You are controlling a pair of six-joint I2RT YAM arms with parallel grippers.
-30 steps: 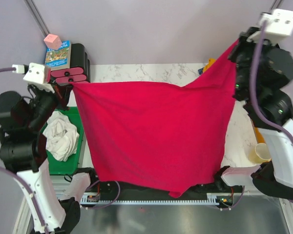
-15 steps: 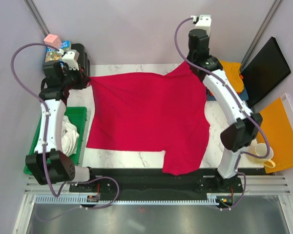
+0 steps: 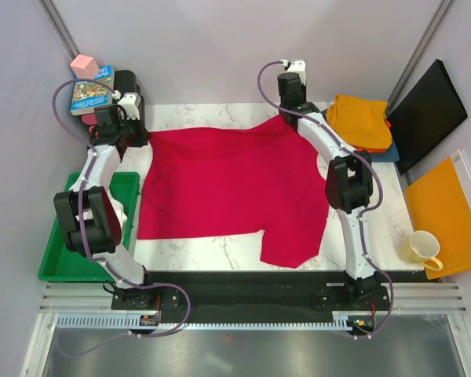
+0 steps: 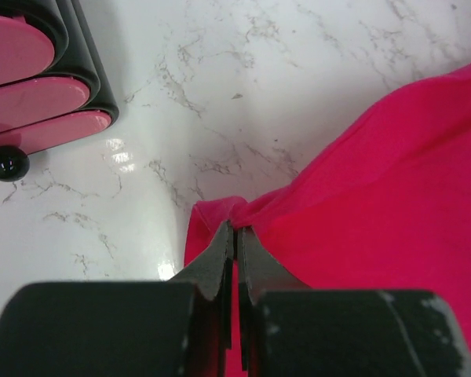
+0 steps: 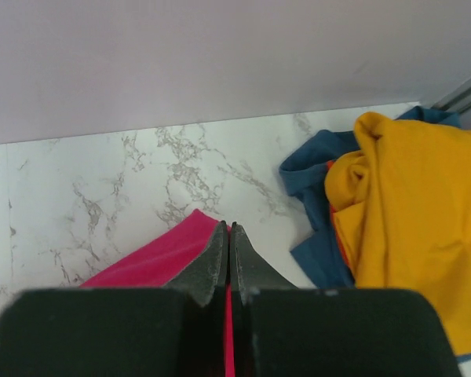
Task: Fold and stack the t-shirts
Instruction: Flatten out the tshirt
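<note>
The red shirt point(image 3: 228, 188) is spread flat on the worktop point(image 3: 381, 206), its far corners clenched in the left gripper point(image 4: 234, 236) and right gripper point(image 5: 229, 236). It is not folded yet; the other shirts point(image 3: 361, 122) are stacked, folded, at the far right corner.

Crimson t-shirt point(image 3: 235, 188): spread mostly flat across the middle of the table point(image 3: 212, 250), with light wrinkles. One lobe juts toward the near edge at near-right. Its far-left corner is pinched in the left gripper point(image 4: 234, 232), with the cloth bunched there. Its far-right corner is pinched in the right gripper point(image 5: 229, 228).

Yellow-orange t-shirt point(image 3: 361, 119): folded, on the stack at the far-right of the table, apart from the crimson one. It sits on top of a blue t-shirt point(image 5: 314, 188), whose edge pokes out from beneath it.
</note>
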